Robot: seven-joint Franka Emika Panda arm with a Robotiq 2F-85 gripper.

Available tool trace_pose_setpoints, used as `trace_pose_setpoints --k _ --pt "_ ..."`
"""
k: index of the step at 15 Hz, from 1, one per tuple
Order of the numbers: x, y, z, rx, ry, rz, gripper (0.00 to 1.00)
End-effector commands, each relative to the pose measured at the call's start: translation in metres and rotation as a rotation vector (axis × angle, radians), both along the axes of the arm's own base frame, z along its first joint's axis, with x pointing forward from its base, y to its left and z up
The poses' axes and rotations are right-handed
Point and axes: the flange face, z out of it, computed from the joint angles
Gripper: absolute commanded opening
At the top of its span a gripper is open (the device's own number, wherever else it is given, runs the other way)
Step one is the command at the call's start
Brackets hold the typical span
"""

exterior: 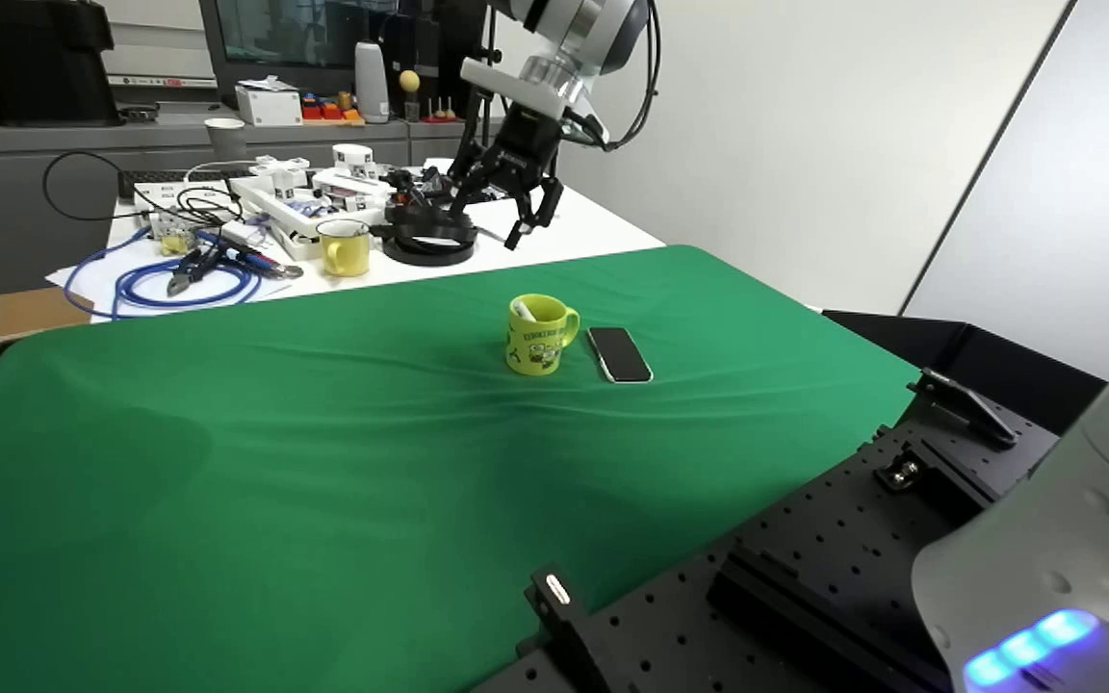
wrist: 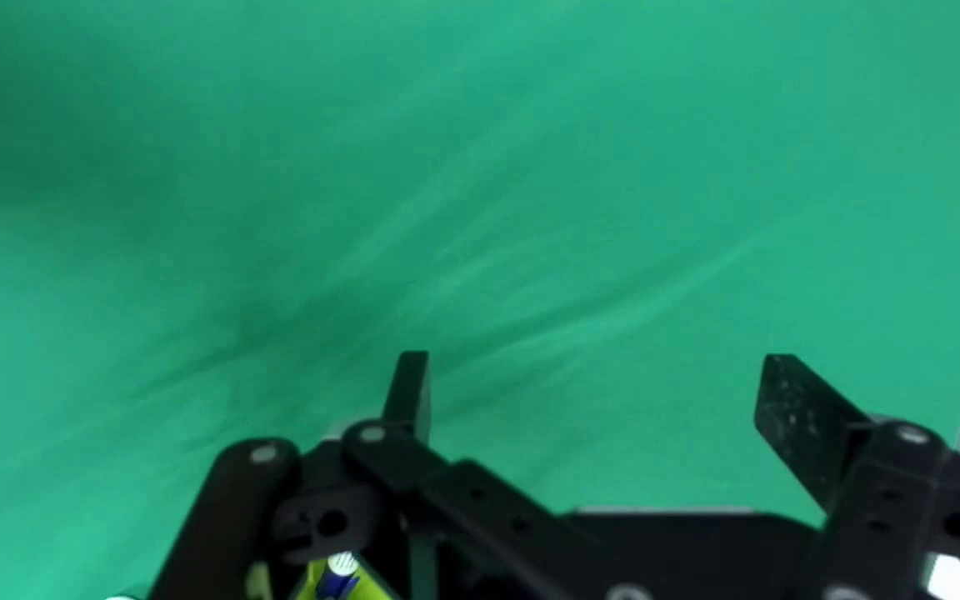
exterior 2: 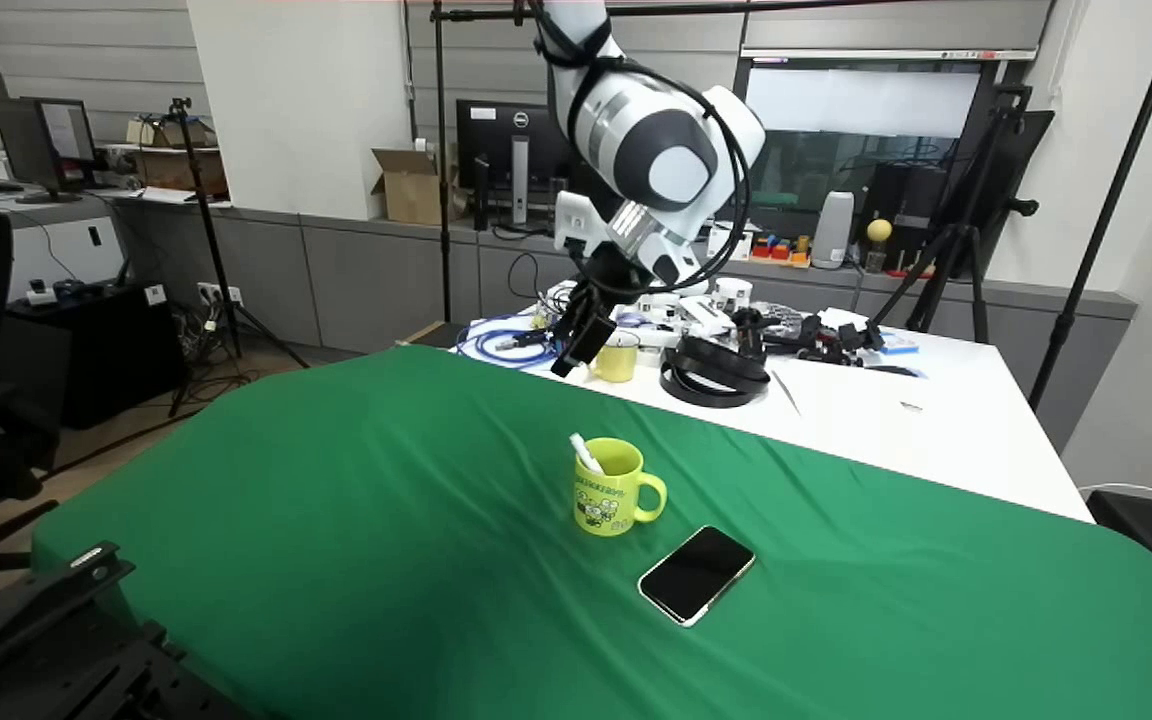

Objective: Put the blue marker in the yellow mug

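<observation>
The yellow mug (exterior: 537, 345) stands upright on the green cloth, and it shows in both exterior views (exterior 2: 608, 500). The blue marker (exterior: 523, 310) leans inside it, its pale whitish end sticking up past the rim (exterior 2: 586, 453); its lower part is hidden in the mug. My gripper (exterior: 487, 223) is open and empty, up in the air behind and above the mug, apart from it, in both exterior views (exterior 2: 576, 352). In the wrist view, the gripper's (wrist: 597, 362) fingers are wide apart over bare cloth. A sliver of the mug (wrist: 338, 586) shows below the left finger.
A black phone (exterior: 620, 355) lies flat beside the mug's handle, also in an exterior view (exterior 2: 697, 575). Behind the cloth, a white table holds another yellowish mug (exterior: 345, 248), black rings (exterior: 427, 236), blue cable (exterior: 189, 289) and pliers.
</observation>
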Motion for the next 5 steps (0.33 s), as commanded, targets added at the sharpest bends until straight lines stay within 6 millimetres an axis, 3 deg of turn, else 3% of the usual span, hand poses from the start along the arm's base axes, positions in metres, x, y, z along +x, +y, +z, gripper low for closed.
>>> trace_pose_setpoints --k 1,5 --pt "-0.0029 0.0018 0.0083 -0.009 -0.003 0.011 1.0" --pt "-0.0111 0.0047 0.0144 -0.013 0.001 0.018 1.0"
